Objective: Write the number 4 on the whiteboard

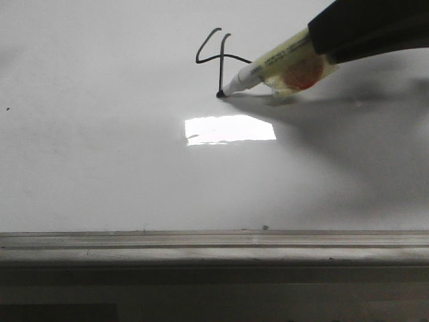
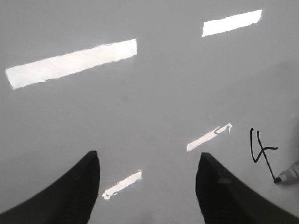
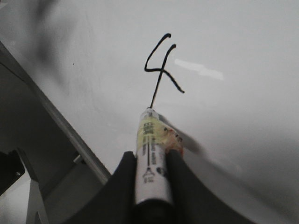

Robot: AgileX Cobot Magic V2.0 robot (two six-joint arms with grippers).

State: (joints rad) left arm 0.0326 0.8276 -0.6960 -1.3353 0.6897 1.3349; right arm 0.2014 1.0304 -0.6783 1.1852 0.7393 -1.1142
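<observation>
- Right gripper [image 3: 150, 161]: clamped around a marker [image 1: 268, 69], tip touching the whiteboard [image 1: 100, 168] at the foot of the number 4 [image 1: 218, 57].
- Left gripper [image 2: 147, 179]: fingers spread wide, holding nothing, above bare board beside the figure.
- Glare patch [image 1: 230, 129]: just below the figure.

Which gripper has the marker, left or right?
The right gripper: its fingers are shut on the marker, tip at the foot of the number 4 on the whiteboard. The left gripper is open and empty.
</observation>
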